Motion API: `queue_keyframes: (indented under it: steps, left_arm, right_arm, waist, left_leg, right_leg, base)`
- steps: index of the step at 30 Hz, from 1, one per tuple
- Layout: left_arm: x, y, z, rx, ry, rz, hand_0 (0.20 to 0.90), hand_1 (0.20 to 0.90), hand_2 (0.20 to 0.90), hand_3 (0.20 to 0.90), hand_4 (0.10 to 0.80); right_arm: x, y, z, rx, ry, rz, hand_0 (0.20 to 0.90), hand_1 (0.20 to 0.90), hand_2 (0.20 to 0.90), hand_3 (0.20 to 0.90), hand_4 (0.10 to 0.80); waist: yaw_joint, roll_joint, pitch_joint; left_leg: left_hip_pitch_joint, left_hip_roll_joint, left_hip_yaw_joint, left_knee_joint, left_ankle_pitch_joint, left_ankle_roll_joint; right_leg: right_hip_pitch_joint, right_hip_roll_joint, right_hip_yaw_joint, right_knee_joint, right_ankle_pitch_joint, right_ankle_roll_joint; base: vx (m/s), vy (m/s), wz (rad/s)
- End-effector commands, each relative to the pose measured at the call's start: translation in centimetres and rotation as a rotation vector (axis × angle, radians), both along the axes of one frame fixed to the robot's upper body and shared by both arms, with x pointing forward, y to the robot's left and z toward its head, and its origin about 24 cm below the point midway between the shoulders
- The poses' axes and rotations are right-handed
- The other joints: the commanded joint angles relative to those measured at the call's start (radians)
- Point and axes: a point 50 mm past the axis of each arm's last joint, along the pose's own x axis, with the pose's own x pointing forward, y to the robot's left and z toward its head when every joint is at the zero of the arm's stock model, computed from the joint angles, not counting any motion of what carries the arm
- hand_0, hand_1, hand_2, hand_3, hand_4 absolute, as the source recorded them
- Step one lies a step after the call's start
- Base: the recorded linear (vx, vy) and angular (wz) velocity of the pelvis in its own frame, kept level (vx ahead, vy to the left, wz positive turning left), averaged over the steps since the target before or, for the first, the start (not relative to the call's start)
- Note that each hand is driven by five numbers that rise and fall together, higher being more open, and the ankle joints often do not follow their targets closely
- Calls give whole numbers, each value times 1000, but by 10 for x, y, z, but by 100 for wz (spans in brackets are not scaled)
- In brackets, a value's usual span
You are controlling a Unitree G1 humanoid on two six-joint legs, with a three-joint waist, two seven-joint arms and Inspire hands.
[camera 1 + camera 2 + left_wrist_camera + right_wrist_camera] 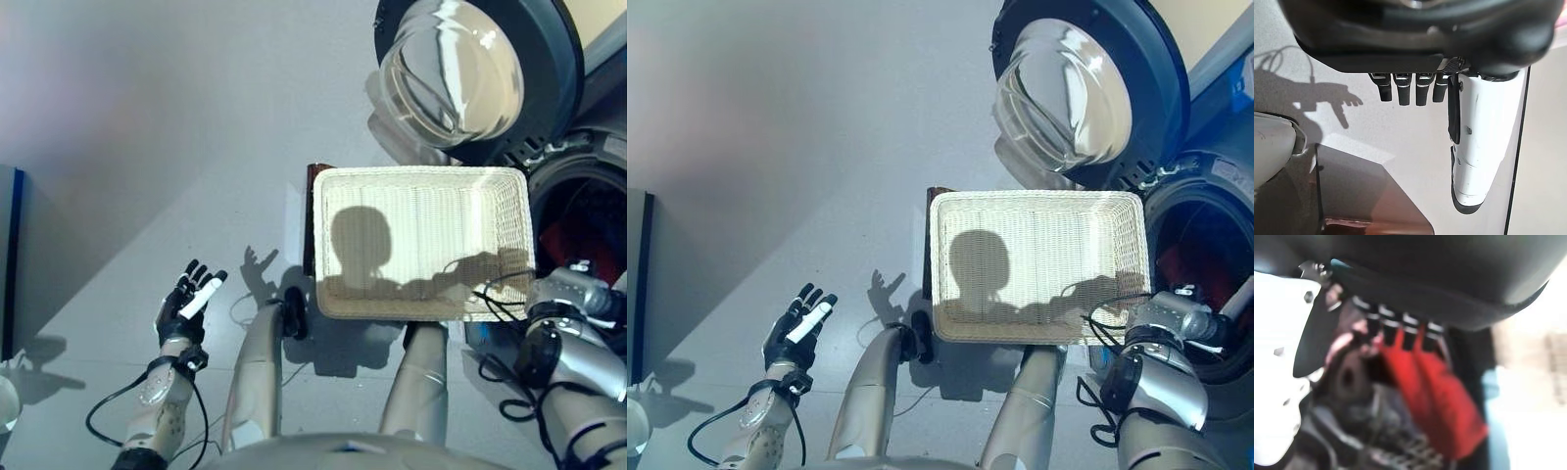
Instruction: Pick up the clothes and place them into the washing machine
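The white wicker basket (421, 174) stands in front of me with nothing showing inside it. To its right is the washing machine, with its round glass door (460, 69) swung open and the dark drum (588, 211) showing. My right arm reaches into the drum. In the right wrist view my right hand (1400, 274) has its fingers (1396, 328) straight beside a red cloth (1440, 396) that hangs down inside the drum. A patch of red cloth (1176, 269) also shows in the drum from above. My left hand (186, 304) is held up on the left, fingers straight, holding nothing.
The basket rests on a dark brown stool (309, 225) on the grey floor. A dark blue panel (10, 255) stands at the far left edge. The open door juts out over the floor behind the basket.
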Motion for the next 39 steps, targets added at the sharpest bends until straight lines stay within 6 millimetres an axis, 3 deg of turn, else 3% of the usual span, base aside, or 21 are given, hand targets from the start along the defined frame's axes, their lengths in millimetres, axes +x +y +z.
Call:
queue_keyframes:
  steps: [1,9,20,23,34,39]
  left_arm:
    - [-1,18,16,39,-109,55,900,900,900,900,800]
    - [0,24,19,71,-126,43,900,900,900,900,800]
    - [2,32,15,124,-102,63,900,900,900,900,800]
    - [2,28,10,129,-83,52,900,900,900,900,800]
    - [0,19,-13,145,30,42,900,900,900,900,800]
    - [-2,14,-20,163,61,20,900,900,900,900,800]
  right_arm:
    - [-4,-13,12,-177,62,59,900,900,900,900,800]
    - [8,17,-15,-276,207,359,900,900,900,900,800]
    - [3,50,-51,-418,451,705,900,900,900,900,800]
    - [-3,68,-68,-435,484,808,900,900,900,900,800]
    - [-39,119,-119,-476,675,1153,900,900,900,900,800]
    - [-58,131,-134,-488,752,1258,900,900,900,900,800]
  waist:
    - [12,-10,-15]
    - [12,-64,-13]
    - [6,-120,-23]
    - [2,-140,-29]
    - [-10,-167,-57]
    - [-12,-169,-83]
  left_leg:
    - [37,23,-74,-200,144,-119]
    - [114,3,-86,-284,173,-119]
    - [244,-5,-95,-417,221,-126]
    - [315,0,-94,-494,258,-128]
    - [548,45,-99,-672,328,-151]
    - [649,69,-86,-748,351,-164]
  right_leg:
    - [66,-14,-15,-56,25,-43]
    - [186,-23,-69,-190,90,-33]
    - [345,-21,-141,-356,169,-23]
    - [412,-13,-171,-418,201,-18]
    - [598,28,-222,-507,209,-12]
    - [667,51,-240,-539,208,-11]
  base:
    - [16,-8,4]
    - [36,-27,12]
    - [61,-33,2]
    - [87,-45,-4]
    - [102,-40,-2]
    - [109,-41,-5]
